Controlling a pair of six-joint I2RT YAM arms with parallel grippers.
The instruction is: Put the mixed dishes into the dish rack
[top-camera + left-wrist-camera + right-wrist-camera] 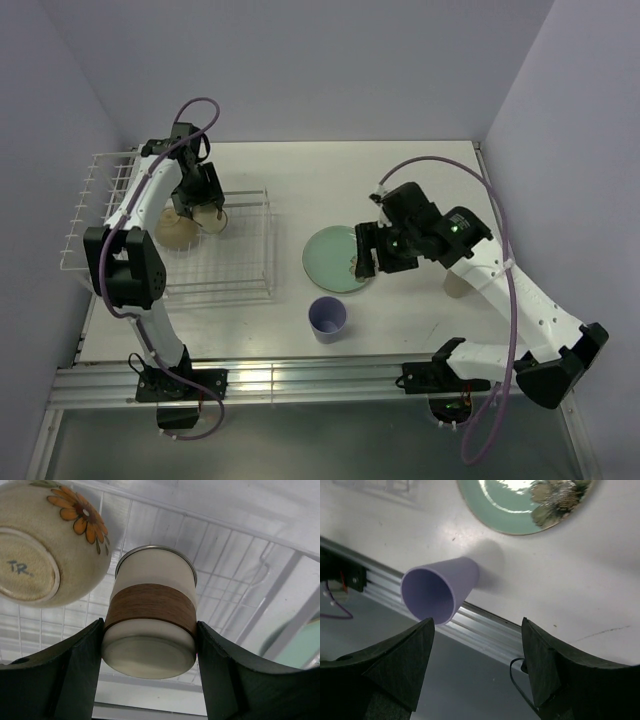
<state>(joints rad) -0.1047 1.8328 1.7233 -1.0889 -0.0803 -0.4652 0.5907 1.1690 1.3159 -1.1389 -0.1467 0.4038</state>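
The white wire dish rack point(245, 285) stands at the left. The cream bowl point(175, 232) lies in it; the left wrist view shows its base and orange flower point(45, 555). My left gripper point(207, 212) is shut on the small steel cup point(150, 610), cream with a brown band, held over the rack floor point(225, 565) beside the bowl. The pale green plate point(330, 258) lies mid-table. My right gripper point(363, 258) hangs open and empty over its right edge. The lavender cup point(327, 318) stands near the front edge and shows in the right wrist view point(440, 592), as does the plate point(520, 505). The beige tumbler point(455, 285) is half hidden behind the right arm.
The rack's upright tines point(95, 200) run along its far left side, overhanging the table edge. An aluminium rail point(300, 380) runs along the table's front edge point(485, 630). Walls close in at the back and both sides.
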